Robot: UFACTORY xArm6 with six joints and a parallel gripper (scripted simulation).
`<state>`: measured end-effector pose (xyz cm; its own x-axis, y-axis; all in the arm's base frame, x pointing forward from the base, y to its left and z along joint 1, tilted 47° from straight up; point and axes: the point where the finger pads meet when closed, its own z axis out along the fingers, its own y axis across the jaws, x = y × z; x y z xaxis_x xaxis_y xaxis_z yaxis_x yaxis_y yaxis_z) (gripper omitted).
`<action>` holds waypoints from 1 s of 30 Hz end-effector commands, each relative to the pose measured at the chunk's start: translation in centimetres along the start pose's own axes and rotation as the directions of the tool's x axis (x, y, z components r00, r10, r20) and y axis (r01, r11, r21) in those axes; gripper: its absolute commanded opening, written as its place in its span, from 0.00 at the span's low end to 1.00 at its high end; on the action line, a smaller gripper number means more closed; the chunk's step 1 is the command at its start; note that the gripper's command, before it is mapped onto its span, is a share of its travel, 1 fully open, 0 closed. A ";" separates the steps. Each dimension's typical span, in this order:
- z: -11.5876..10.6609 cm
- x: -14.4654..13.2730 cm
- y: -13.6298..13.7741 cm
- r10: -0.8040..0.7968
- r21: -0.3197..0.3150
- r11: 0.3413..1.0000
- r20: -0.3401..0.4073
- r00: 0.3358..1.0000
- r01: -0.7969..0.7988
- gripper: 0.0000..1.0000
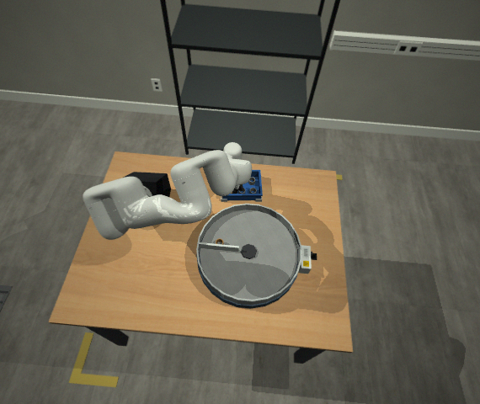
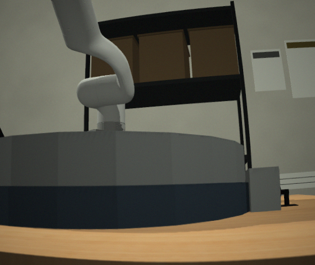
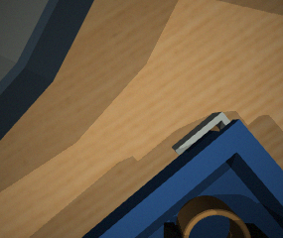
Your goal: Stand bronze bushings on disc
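Top view, table: a wooden table [image 1: 114, 278] carried the whole job, so everything sat within the arm's reach.
Turntable: a grey walled turntable [image 1: 293, 230] lay near the middle; its rim would keep parts from rolling off.
Arm: the white arm [image 1: 153, 209] bent over the crate, hiding the gripper in this view.
Crate: a blue crate [image 3: 252, 149] stood just behind the turntable, holding the bushings in separate cells.
Hub: a dark hub [image 1: 248, 251] marked the disc's centre, to be avoided.
Placed bushing: one bronze bushing [image 1: 220, 240] stood on the disc beside a grey bar, apart from the hub.
Gripped bushing: a bronze ring [image 3: 212, 220] showed in a crate cell, at the wrist view's bottom edge.
Gripper: its fingertips showed on both sides of that ring; judged pinching it, ready to lift.
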<state>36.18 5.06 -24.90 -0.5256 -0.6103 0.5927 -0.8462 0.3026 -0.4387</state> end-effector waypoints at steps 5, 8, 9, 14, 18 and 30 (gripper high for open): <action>-0.2 -0.1 -0.1 0.001 0.001 1.000 0.004 1.000 -0.001 0.00; -0.2 -0.1 -0.1 0.001 0.001 1.000 0.004 1.000 -0.001 0.00; -0.2 -0.1 -0.1 0.001 0.001 1.000 0.004 1.000 -0.001 0.00; -0.3 -0.1 -0.1 0.001 0.001 1.000 0.004 1.000 -0.001 0.00; -0.8 -0.1 -0.1 0.001 0.001 1.000 0.004 1.000 -0.001 0.00; -4.3 -0.1 -0.1 0.001 0.001 1.000 0.004 1.000 -0.001 0.00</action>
<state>35.86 7.12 -22.99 -0.5252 -0.6096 0.5937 -0.8465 0.3027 -0.4380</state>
